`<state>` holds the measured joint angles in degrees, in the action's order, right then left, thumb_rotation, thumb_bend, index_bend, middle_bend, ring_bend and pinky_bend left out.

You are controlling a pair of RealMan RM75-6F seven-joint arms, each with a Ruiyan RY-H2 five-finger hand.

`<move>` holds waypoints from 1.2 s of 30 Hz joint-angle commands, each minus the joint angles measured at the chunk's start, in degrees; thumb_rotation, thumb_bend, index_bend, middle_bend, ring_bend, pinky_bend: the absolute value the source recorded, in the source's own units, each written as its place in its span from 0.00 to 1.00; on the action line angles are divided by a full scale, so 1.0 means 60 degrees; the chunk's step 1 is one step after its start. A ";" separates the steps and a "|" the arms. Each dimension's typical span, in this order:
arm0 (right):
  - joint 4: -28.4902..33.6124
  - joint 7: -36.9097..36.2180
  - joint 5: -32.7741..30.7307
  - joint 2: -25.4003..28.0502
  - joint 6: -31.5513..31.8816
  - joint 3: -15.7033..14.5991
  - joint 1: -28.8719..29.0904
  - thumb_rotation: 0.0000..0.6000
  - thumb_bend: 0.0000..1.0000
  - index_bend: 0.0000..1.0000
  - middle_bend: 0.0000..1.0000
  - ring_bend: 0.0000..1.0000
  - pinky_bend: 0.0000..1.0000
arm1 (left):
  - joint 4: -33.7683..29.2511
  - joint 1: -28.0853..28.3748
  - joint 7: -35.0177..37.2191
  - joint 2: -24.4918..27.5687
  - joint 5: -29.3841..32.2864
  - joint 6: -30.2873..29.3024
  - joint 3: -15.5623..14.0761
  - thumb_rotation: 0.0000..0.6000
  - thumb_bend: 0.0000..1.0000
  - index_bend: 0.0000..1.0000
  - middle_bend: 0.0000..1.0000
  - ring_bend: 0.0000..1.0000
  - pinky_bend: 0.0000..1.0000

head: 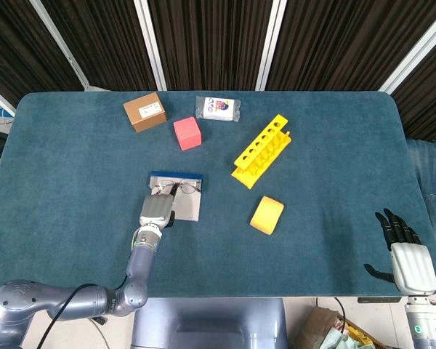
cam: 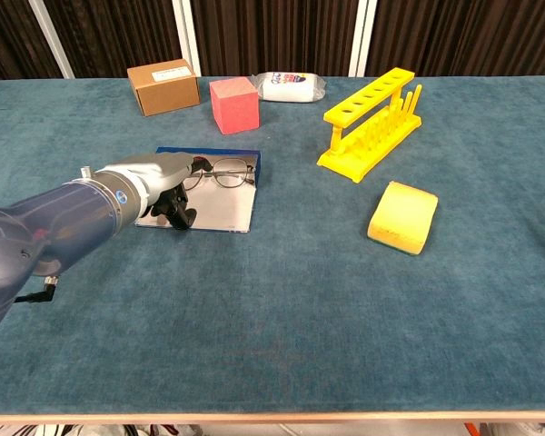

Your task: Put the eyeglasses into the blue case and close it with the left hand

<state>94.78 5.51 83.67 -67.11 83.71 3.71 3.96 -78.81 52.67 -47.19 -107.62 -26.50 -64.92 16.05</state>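
the thin wire-framed eyeglasses (cam: 225, 173) lie inside the open blue case with its pale grey lining (cam: 220, 212), up against the blue back edge of the case, near the middle of the teal cloth-covered table (cam: 282, 309). the left hand (cam: 163, 178) sits over the left part of the case, its dark fingers (cam: 177, 211) curled down onto the lining, and its fingertip at the middle of the glasses frame; from the head view (head: 157, 209) it covers the case's left half, with the glasses just past it toward the far edge. whether it pinches the frame or only touches it cannot be told. the right hand (head: 402, 251) hangs well apart at the right near corner off the table edge, fingers spread and holding nothing.

beyond the case stand a brown cardboard box (cam: 163, 86), a pink foam cube (cam: 233, 104) and a white printed packet (cam: 292, 86); to the right are a yellow plastic test-tube rack (cam: 372, 123) and a yellow sponge block (cam: 401, 216).
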 commanded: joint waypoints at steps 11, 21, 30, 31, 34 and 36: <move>0.0002 -0.0005 0.0000 0.0005 0.0002 0.0003 0.0001 1.00 0.17 0.00 0.00 0.09 0.19 | 0.0465 0.0197 -0.0308 -0.0240 0.0161 -0.0066 0.0202 1.00 0.53 0.00 0.76 0.78 0.75; 0.0009 -0.0022 -0.0018 0.0012 -0.0022 -0.0001 0.0004 1.00 0.17 0.00 0.00 0.09 0.19 | 0.0714 0.0287 -0.0466 -0.0378 0.0147 -0.0128 0.0295 1.00 0.53 0.00 0.76 0.78 0.75; 0.0024 -0.0033 -0.0024 0.0026 -0.0014 0.0011 0.0006 1.00 0.17 0.00 0.00 0.09 0.19 | 0.0753 0.0322 -0.0628 -0.0502 0.0100 -0.0189 0.0306 1.00 0.53 0.00 0.76 0.78 0.75; 0.0022 -0.0035 -0.0025 0.0025 -0.0014 0.0012 0.0005 1.00 0.17 0.00 0.00 0.09 0.19 | 0.0681 0.0306 -0.0646 -0.0481 0.0089 -0.0196 0.0284 1.00 0.53 0.00 0.75 0.78 0.75; 0.0022 -0.0044 -0.0014 0.0026 -0.0019 0.0012 0.0013 1.00 0.17 0.00 0.00 0.09 0.19 | 0.0227 0.0212 -0.0672 -0.0315 -0.0087 -0.0324 0.0168 1.00 0.52 0.03 0.73 0.76 0.74; 0.0012 -0.0050 -0.0006 0.0027 -0.0016 0.0007 0.0011 1.00 0.17 0.00 0.00 0.09 0.19 | -0.0196 0.0144 -0.0736 -0.0133 -0.0339 -0.0484 0.0006 1.00 0.50 0.10 0.72 0.75 0.74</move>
<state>94.86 5.21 83.63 -66.95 83.61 3.75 4.03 -77.60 54.07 -51.23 -109.59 -27.05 -66.82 17.08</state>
